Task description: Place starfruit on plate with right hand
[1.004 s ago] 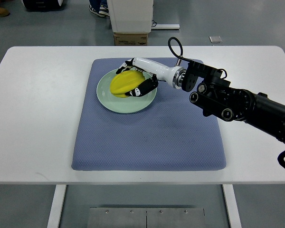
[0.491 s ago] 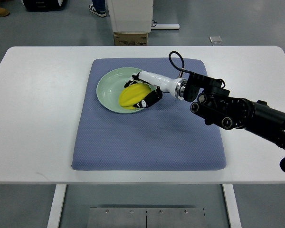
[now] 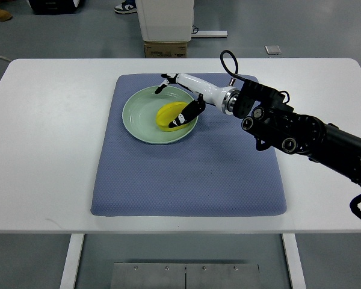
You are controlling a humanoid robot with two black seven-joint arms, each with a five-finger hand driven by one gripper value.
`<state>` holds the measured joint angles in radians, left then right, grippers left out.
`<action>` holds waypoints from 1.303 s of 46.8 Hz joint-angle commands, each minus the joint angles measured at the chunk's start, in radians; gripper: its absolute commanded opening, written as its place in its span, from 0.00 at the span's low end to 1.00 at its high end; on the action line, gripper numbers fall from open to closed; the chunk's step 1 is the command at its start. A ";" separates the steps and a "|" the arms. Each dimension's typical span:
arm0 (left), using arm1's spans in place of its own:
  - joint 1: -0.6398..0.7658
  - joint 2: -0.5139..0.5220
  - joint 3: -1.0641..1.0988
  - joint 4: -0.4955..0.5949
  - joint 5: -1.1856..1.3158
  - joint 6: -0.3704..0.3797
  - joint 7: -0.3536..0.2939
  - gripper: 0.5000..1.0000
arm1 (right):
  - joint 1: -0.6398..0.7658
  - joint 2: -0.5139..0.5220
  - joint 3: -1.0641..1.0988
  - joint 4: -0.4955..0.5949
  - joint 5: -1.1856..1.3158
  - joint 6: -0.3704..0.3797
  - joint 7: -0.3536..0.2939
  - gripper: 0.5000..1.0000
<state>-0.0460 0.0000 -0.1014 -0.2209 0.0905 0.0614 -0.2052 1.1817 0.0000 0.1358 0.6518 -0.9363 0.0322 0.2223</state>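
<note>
From the top view, the yellow ridged starfruit [image 3: 170,115] lies inside the pale green round plate [image 3: 138,114], toward its right rim, and the plate sits on the blue-grey textured mat [image 3: 186,174] that covers the middle of the white table [image 3: 42,138]. The right hand [image 3: 182,96], white with black fingertips, hovers over the plate's right side at the end of its black jointed arm. Its fingers are spread: one set reaches toward the plate's far rim, while a dark fingertip [image 3: 186,114] rests against or just beside the fruit's right end. The hand appears to hold nothing, so the placing looks essentially done.

The risk lies in the withdrawal. The fruit sits close to the rim rather than centred, and that fingertip is so near it that a sideways pull could drag or roll it over the edge onto the mat. A straight lift before any lateral move seems safer. The left hand is not visible.
</note>
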 commanded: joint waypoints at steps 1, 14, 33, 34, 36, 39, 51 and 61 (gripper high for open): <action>0.000 0.000 0.000 0.000 0.000 0.000 0.000 1.00 | -0.002 0.000 0.024 0.000 0.033 0.000 0.000 1.00; 0.000 0.000 0.000 0.000 0.000 0.000 0.000 1.00 | -0.082 0.000 0.186 -0.006 0.080 -0.001 -0.027 1.00; 0.000 0.000 0.000 0.000 0.000 0.000 0.000 1.00 | -0.208 -0.006 0.485 -0.038 0.085 -0.072 -0.083 1.00; 0.000 0.000 0.000 0.000 0.002 0.000 0.000 1.00 | -0.212 -0.006 0.501 -0.040 0.089 -0.074 -0.087 1.00; 0.000 0.000 0.000 0.000 0.000 0.000 0.000 1.00 | -0.221 -0.006 0.536 -0.041 0.099 -0.075 -0.096 1.00; 0.000 0.000 -0.001 0.000 0.000 0.000 0.000 1.00 | -0.235 -0.006 0.582 -0.049 0.112 -0.077 -0.110 1.00; 0.000 0.000 -0.001 0.000 0.002 0.000 0.000 1.00 | -0.277 -0.005 0.700 -0.052 0.207 -0.167 -0.127 1.00; 0.000 0.000 -0.001 0.000 0.000 0.000 0.000 1.00 | -0.316 -0.011 0.786 -0.061 0.293 -0.204 -0.126 1.00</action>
<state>-0.0461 0.0000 -0.1018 -0.2209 0.0910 0.0613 -0.2055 0.8766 -0.0067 0.8971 0.5910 -0.6532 -0.1699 0.0950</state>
